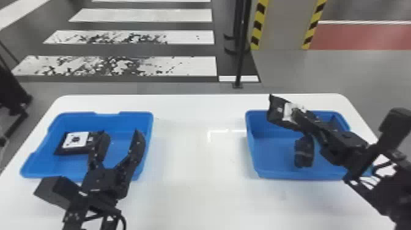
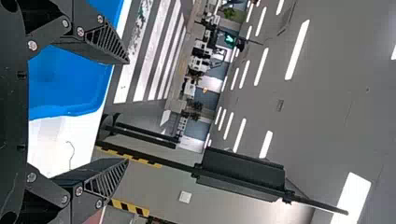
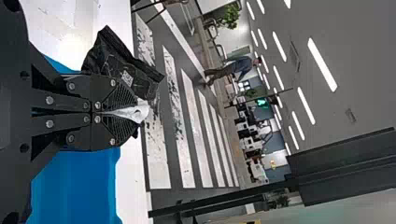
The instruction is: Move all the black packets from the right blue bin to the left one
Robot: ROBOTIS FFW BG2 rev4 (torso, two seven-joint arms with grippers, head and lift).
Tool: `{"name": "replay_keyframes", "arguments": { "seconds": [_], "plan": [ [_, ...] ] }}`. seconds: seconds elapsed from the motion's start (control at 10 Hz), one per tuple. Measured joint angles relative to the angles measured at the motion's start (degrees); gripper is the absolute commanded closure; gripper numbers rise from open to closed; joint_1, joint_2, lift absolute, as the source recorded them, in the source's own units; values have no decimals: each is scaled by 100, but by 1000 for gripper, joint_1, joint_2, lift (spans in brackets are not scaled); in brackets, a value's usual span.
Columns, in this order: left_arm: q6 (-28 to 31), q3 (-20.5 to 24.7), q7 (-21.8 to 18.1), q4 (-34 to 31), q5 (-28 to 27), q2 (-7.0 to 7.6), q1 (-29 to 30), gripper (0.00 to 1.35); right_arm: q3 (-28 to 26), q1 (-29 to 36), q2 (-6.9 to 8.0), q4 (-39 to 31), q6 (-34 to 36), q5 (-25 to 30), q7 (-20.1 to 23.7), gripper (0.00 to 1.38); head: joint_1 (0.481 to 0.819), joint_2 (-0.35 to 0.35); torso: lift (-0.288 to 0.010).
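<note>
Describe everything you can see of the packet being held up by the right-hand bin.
The black packet looks like thin, shiny, crinkled plastic, with a small square printed code and a white part. It is tilted, one corner pointing up. The right tool pinches it, fingers shut on the white part. It appears raised above the far-left corner of the right blue bin.

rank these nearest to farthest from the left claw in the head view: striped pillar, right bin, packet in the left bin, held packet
1. Packet in the left bin, beside the left claw
2. Right bin and held packet, in the right claw: both to the right, too close to call
3. Striped pillar, beyond the table
</note>
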Motion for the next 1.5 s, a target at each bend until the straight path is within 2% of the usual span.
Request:
{"name": "replay_keyframes", "arguments": {
  "seconds": [0.4,0.6,0.8,1.1,1.3,1.5],
  "plan": [
    [-59,-37,9,32,2,2,-16,337,-33,153,5,-289,-262,-117,-81,1177,695,-3,-168],
    [-168,-233,9,32,143,44,-42,337,81,82,-8,-453,-113,-393,195,1177,695,11,-168],
    [-458,-714,0,-110,635,163,-120,337,463,-158,-56,-321,-14,-697,420,1177,695,31,-168],
    [-618,-1664,-47,-754,1548,460,-224,337,1145,-527,-127,190,2,-1054,578,1177,695,27,-168],
    [-543,-2120,-61,-850,1783,594,-374,337,1626,-708,-145,383,2,-1265,588,1177,695,30,-168],
    [-423,-2237,-62,-853,1824,624,-429,332,1952,-782,-166,449,2,-1442,600,1177,695,49,-168]
  ]
}}
